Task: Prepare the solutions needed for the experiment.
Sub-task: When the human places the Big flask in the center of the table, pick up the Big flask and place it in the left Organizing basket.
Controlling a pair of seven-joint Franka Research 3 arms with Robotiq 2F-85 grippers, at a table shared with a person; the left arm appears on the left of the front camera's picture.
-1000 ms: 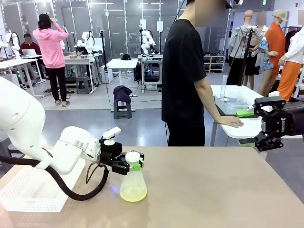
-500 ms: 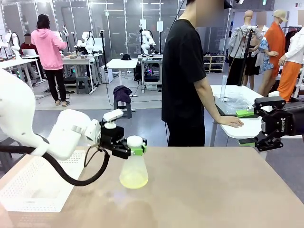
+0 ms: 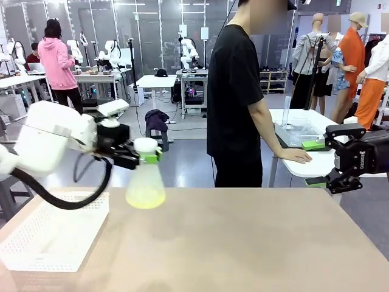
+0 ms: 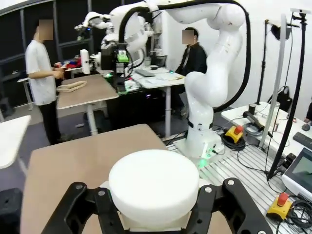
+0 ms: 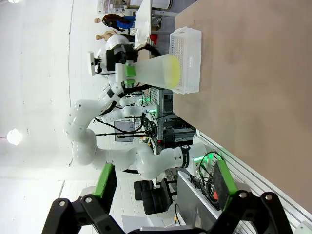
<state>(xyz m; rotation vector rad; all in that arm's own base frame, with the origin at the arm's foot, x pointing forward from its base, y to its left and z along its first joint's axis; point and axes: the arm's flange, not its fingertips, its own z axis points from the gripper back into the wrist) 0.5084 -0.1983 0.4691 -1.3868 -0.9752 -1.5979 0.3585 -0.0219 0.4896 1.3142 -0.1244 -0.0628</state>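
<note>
Left hand (image 3: 143, 159) is clenched on the neck of the frosted conical flask (image 3: 146, 182), holding it upright in the air above the surface (image 3: 243, 243), toward ten o'clock. Pale yellow solutions (image 3: 145, 197) pool in its base. Over at three o'clock, the right hand (image 3: 325, 163) hangs with its jaws spread, grasping nothing. A white perforated tray (image 3: 55, 234) lies at nine o'clock.

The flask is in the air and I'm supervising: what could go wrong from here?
1. The left hand grips the flask only at its narrow neck, so it could slip or swing.
2. The pale yellow liquid could slosh if tilted.
3. A drop would land near the white basket.
</note>
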